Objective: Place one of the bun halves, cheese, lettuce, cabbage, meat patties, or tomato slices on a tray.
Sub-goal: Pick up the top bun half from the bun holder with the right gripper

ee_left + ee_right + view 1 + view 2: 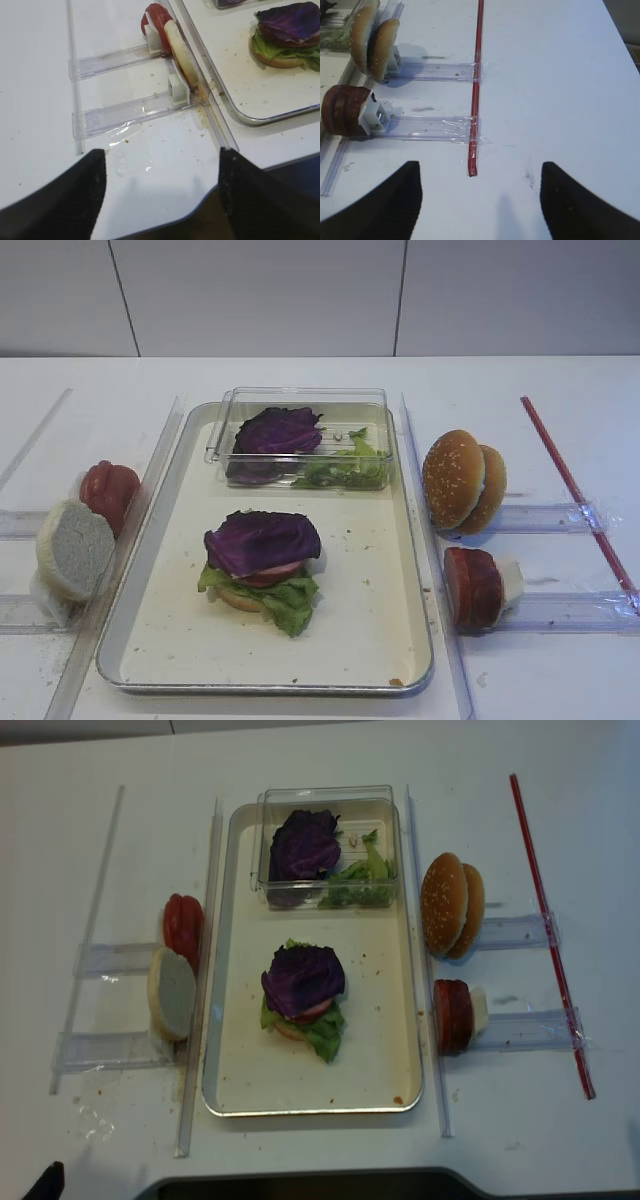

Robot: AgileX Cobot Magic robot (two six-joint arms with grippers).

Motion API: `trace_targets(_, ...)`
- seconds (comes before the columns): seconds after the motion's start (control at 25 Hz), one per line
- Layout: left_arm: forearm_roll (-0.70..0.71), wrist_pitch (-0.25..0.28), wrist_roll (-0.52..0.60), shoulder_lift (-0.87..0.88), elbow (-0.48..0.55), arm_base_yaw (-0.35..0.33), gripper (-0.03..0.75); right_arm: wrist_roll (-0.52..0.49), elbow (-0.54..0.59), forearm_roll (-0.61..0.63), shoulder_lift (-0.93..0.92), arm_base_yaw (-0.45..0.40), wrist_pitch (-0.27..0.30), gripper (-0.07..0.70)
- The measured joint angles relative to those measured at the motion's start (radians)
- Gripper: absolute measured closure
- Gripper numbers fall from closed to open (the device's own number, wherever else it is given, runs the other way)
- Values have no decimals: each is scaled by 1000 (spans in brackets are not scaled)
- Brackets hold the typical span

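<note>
Tray (180, 625) sits mid-frame in both high views, w/ a part-built stack on its cream floor: bun base, lettuce (285, 598), a red slice, purple cabbage (262, 540) on top. A clear box (298, 412) at the tray's far end holds more cabbage and lettuce.

Sesame bun top (454, 480) stands on edge right of the tray, touching a second golden bun half (490, 488) behind it, both on a clear rack. Lower right in that view, meat patties (474, 586) stand on edge on a second rack.

Neither gripper shows in the first high view. Right wrist view does show the right gripper (480, 200): two dark fingers along the bottom edge, spread wide, nothing between them, over bare white table. Same view puts the buns upper left and the red strip (475, 95) running down frame centre, ending just above the gap.

Left wrist view shows the left gripper (160, 195) likewise parted and empty, at the table's near edge. The pale bun half (179, 52) and tomato slices (156, 20) stand upper centre there, hard against the tray's left guide rail.

Room: wide bare table right of the red strip; tight between racks and tray rim.
</note>
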Motion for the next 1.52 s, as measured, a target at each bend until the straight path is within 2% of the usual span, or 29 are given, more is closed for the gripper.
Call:
trace_targets(1.04, 32, 0, 11, 0, 0, 0, 276, 0, -7, 4, 0, 0, 0, 107)
trace_targets(1.2, 44, 0, 17, 0, 0, 0, 276, 0, -67, 10, 17, 0, 9, 85)
trace_targets(1.52, 45, -1, 23, 0, 0, 0, 276, 0, -279, 20, 177, 0, 35, 78)
